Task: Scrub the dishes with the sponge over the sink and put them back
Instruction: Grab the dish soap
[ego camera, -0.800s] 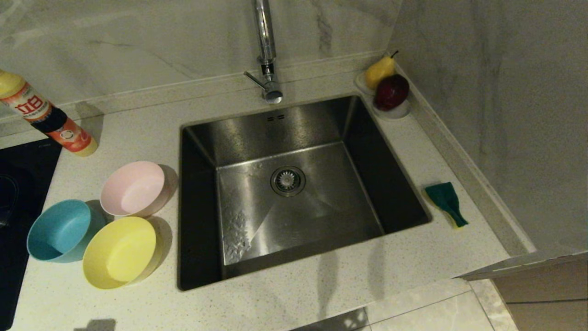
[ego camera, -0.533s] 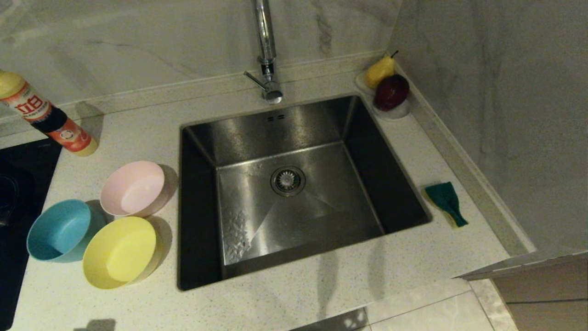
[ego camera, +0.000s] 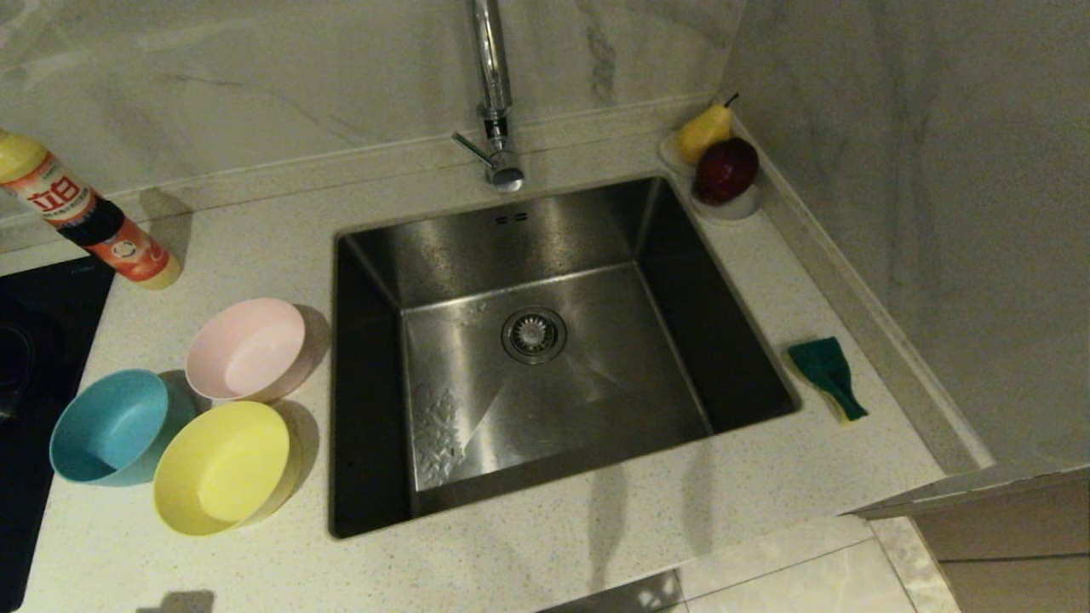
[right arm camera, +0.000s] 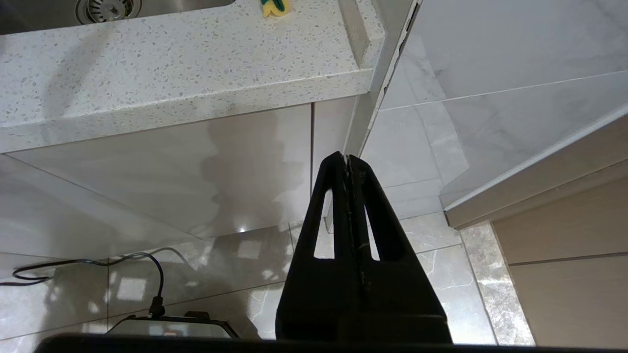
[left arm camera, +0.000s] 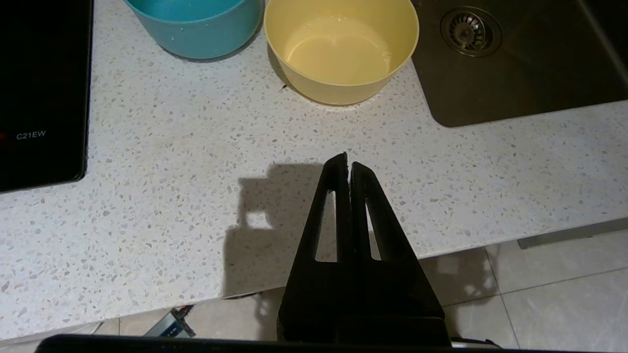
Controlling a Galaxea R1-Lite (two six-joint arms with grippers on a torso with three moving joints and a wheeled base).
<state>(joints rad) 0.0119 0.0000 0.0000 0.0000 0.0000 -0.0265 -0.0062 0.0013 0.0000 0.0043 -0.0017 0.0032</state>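
Observation:
Three bowls stand on the counter left of the steel sink (ego camera: 375, 281): pink (ego camera: 245, 349), blue (ego camera: 111, 426) and yellow (ego camera: 223, 466). The sponge (ego camera: 828, 375), green face up, lies on the counter right of the sink; its yellow end (right arm camera: 274, 7) shows in the right wrist view. Neither arm shows in the head view. My left gripper (left arm camera: 348, 164) is shut and empty over the counter's front edge, short of the yellow bowl (left arm camera: 341, 46) and the blue bowl (left arm camera: 196, 24). My right gripper (right arm camera: 346, 158) is shut and empty, below the counter edge in front of the cabinet.
A tap (ego camera: 494, 102) rises behind the sink. A detergent bottle (ego camera: 85, 217) stands at the back left, beside a black hob (ego camera: 34, 340). A pear (ego camera: 703, 132) and a dark red fruit (ego camera: 725, 170) sit on a dish at the back right. A wall (ego camera: 937, 213) closes the right side.

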